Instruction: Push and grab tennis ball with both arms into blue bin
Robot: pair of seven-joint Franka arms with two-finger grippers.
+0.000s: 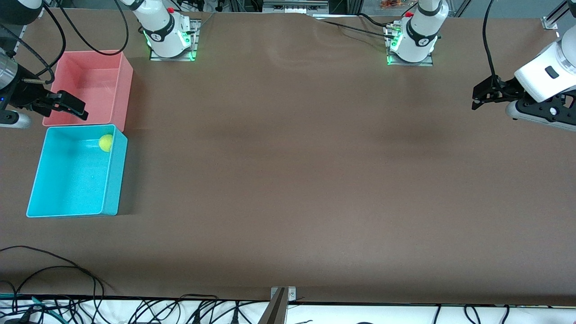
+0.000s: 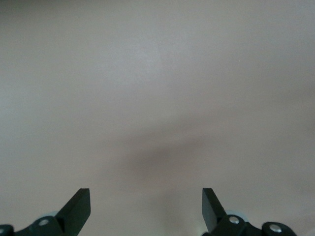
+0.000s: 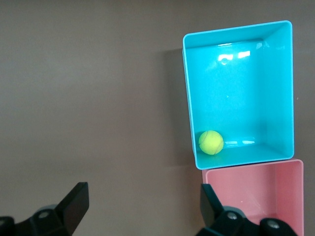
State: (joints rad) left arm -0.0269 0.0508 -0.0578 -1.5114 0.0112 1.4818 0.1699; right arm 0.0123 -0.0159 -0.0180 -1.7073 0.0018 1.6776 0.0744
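The yellow-green tennis ball (image 1: pixel 106 143) lies inside the blue bin (image 1: pixel 114 180), in the corner closest to the pink bin. In the right wrist view the tennis ball (image 3: pixel 211 142) rests against the blue bin's (image 3: pixel 187 88) wall. My right gripper (image 1: pixel 84 112) hangs open and empty by the pink bin's edge, beside the blue bin; its wrist view shows the right gripper (image 3: pixel 145 194) with nothing between the fingers. At the left arm's end of the table my left gripper (image 1: pixel 474 100) is open over bare table. The left wrist view shows the left gripper (image 2: pixel 146 196) above plain brown surface.
A pink bin (image 1: pixel 126 85) stands against the blue bin, farther from the front camera, and shows as the pink bin (image 3: pixel 256 196) in the right wrist view. Both arm bases (image 1: pixel 171 40) sit along the table's edge farthest from the front camera. Cables (image 1: pixel 54 279) lie along the edge nearest it.
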